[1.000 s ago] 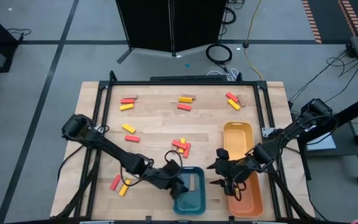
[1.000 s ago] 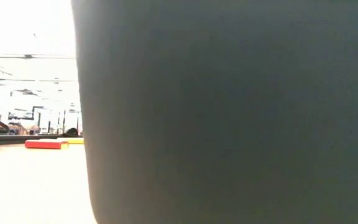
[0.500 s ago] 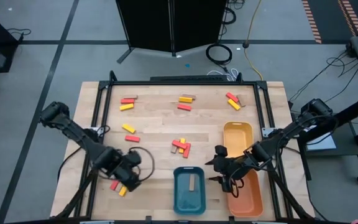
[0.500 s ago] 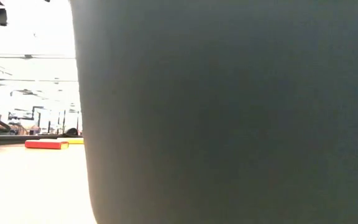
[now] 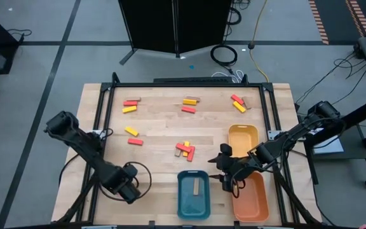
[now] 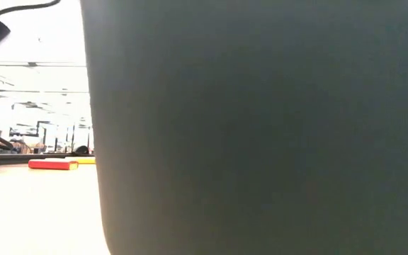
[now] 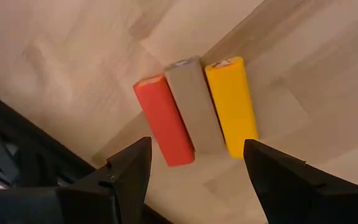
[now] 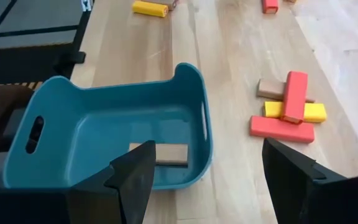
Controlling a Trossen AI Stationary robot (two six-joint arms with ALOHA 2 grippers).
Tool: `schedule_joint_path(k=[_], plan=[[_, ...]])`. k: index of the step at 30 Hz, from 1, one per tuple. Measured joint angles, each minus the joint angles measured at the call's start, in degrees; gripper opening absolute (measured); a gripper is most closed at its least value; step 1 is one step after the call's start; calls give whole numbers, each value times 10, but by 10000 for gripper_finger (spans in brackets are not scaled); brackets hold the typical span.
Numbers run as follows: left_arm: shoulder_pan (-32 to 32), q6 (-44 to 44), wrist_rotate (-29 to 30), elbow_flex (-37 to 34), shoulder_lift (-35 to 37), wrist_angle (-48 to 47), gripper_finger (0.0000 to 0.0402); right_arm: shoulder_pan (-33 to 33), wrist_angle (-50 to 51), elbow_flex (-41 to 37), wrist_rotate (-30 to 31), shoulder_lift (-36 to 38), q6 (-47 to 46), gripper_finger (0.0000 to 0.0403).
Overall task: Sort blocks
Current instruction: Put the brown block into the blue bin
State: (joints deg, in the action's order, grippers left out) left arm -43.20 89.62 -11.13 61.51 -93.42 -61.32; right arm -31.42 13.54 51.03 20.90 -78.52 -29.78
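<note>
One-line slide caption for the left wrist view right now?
Open left gripper hovers above a red block, tan block and yellow block lying side by side on the wooden table.

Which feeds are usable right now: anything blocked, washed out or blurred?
Low view: mostly blocked by a dark surface close to the lens, and the strip of room beside it is washed out. High view: even light, whole table readable. Left wrist view: the red, tan and yellow blocks are clear, the near fingers soft. Right wrist view: the blue tray and its tan block are clear.
</note>
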Motion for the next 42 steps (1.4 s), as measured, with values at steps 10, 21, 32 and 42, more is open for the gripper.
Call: schedule_joint_path(k=[10,21,32,42], plan=[[2,-8,11,-27,-10,11,214,0,0,0,0,0,-11,224],[1,41,17,-66,-10,97,172,0,0,0,0,0,-11,224],[1,41,17,-84,-9,99,170,-1,1,0,0,0,-11,224],[1,40,28,-83,-9,134,170,-1,1,0,0,0,-11,224]])
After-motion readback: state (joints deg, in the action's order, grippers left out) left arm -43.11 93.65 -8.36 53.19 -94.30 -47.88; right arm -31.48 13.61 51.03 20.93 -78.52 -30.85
